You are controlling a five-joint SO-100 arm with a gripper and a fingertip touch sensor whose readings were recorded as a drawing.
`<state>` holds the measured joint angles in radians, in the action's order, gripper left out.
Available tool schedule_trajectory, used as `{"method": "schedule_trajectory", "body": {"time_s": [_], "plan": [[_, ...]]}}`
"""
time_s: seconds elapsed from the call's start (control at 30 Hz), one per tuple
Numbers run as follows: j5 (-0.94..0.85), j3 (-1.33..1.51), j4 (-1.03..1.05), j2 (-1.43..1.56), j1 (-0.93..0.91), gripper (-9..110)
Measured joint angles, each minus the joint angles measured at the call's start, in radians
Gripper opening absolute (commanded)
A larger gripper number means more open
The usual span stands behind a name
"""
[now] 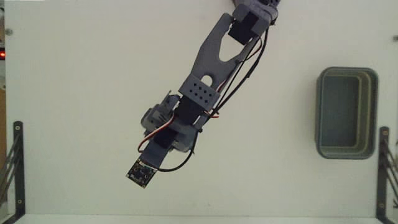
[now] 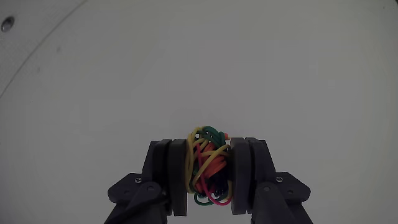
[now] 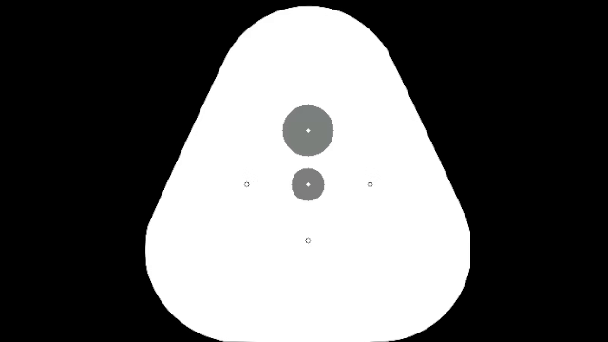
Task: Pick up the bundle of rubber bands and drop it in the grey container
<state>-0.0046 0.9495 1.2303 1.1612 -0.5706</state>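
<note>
Here's the gripper (image 2: 209, 171) clamped on the bundle of rubber bands (image 2: 210, 167), both dark pads pressing that springy tangle of yellow, green, red and orange strands from either side in the wrist view. Nothing but bare white table (image 1: 81, 93) shows behind the ball. Now the key relation: in the fixed view the arm (image 1: 205, 81) stretches down toward the lower left, while the grey container (image 1: 346, 113) sits well apart at the right edge, a smooth grey-green tub with rounded corners, thick rim, long axis running up and down the picture. The carry likely swings rightward across open table
</note>
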Motion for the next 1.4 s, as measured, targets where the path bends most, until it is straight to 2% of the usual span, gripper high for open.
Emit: {"method": "schedule_trajectory", "body": {"time_s": [0.7, 1.4], "plan": [[0.0, -0.339, 0.233, -0.106, 0.0, 37], [0.0, -0.353, 0.252, -0.106, 0.002, 37]]}}
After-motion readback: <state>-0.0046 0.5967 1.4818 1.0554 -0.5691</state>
